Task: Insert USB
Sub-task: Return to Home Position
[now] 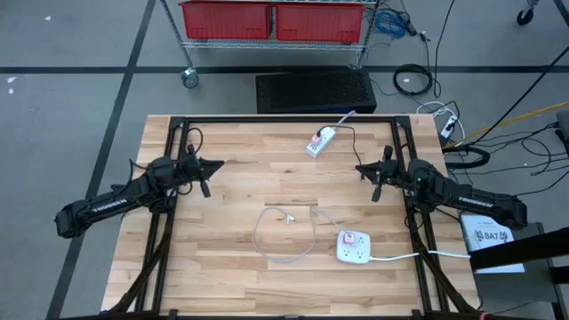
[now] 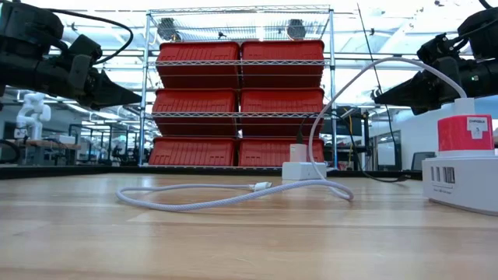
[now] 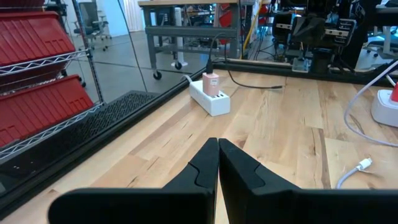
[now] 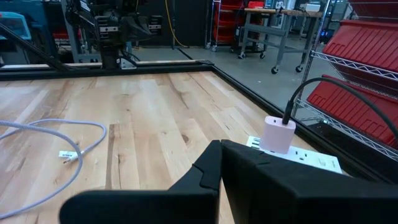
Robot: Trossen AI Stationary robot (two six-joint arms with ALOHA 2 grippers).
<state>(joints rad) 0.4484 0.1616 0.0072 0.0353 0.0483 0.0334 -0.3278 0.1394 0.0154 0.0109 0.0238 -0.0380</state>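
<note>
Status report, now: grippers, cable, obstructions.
Left gripper shut, over table's left side; right gripper shut, over right side. White cable plugged into red adapter, other end loose mid-table. Path unobstructed.

High view looks straight down on the table (image 1: 222,204); low view, at tabletop height, faces the shelves (image 2: 332,93); wrist views share the cable (image 3: 364,165).

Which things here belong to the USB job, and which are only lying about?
Job: white cable, red adapter, near power strip, far power strip, left gripper, right gripper (both shut, at the table's sides).
Lying about: red bins, black mat.
</note>
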